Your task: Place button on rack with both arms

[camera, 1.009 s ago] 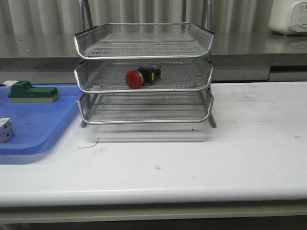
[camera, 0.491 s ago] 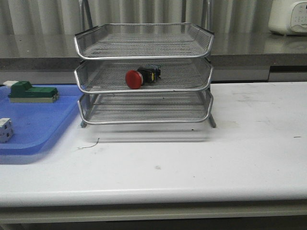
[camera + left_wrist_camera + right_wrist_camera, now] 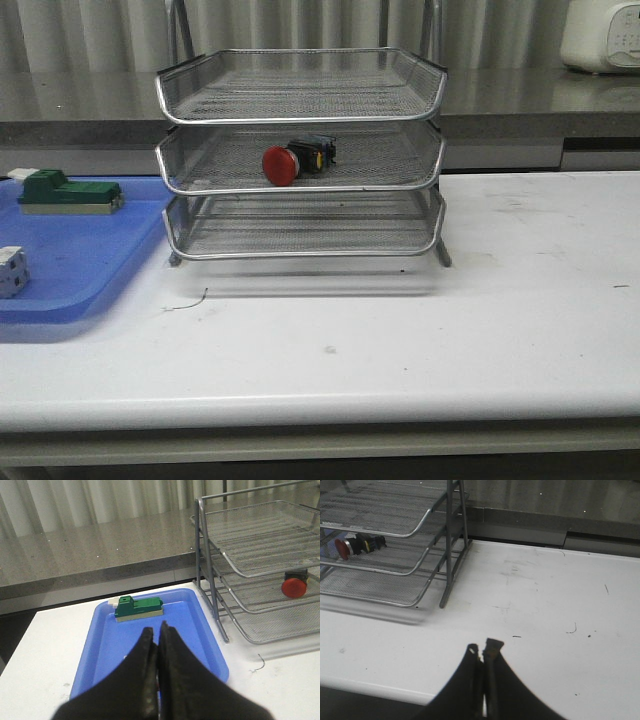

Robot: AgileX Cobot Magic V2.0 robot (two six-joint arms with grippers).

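front view shows the button point(image 3: 296, 160) lying on its side in the rack's point(image 3: 300, 186) middle tier, well apart from our clenched, empty left gripper point(image 3: 157, 630) and right gripper point(image 3: 483, 650).

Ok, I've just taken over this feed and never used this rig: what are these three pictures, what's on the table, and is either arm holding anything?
You have a two-armed robot at a white table. One picture looks forward over the table; the other two come from cameras on each wrist, and the dark wedge at the bottom of each is that arm's tool. The left tool hangs over a blue tray that carries a green block and, in the front view, a white cube. The right tool hangs over bare table beside the wire rack. Both tools are shut and hold nothing. The red button lies on its side in the rack's middle tier.
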